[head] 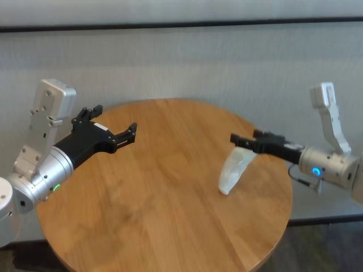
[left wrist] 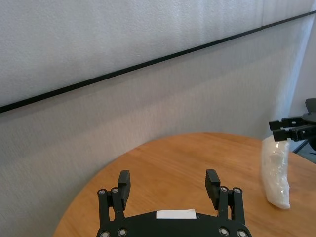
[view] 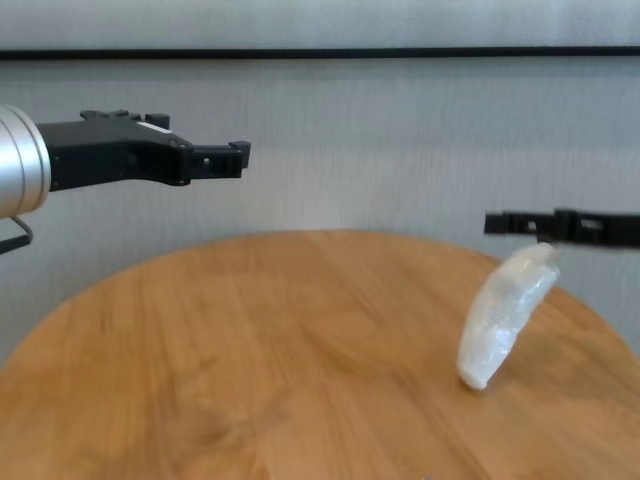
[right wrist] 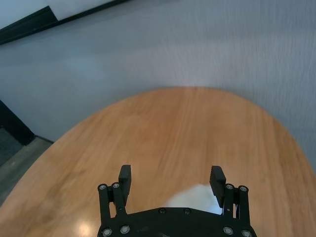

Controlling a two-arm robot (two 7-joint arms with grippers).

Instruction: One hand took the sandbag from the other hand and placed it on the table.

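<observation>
Black fingers of the right gripper (head: 237, 139) are seen spread wide apart at the right side of the round bench (head: 164, 198), with nothing clamped between them. In the right wrist view the two fingertips (right wrist: 217, 177) are shown well separated, and a patch of the white sandbag (right wrist: 195, 198) is visible below and between them. The gripper is held level above the wood, its tips just over the upper end of the sandbag (head: 235, 170); whether the tips touch the bag's top cannot be told.

The sandbag is stood on the bench at the right side, its lower rounded end resting on the wood and its upper end leaning toward the right gripper. In the chest view the sandbag (view: 502, 312) is seen tilted, with the right gripper (view: 492, 222) directly above its upper tip. In the left wrist view the sandbag (left wrist: 275, 170) and the right gripper (left wrist: 273, 129) are seen far across the wood.

The left gripper (head: 116, 126) is held over the left side of the bench, well apart from the sandbag, its fingers spread wide and nothing held. In the left wrist view its fingertips (left wrist: 123, 180) are seen open above the wooden surface. In the chest view the left gripper (view: 240, 152) is raised high above the bench.
</observation>
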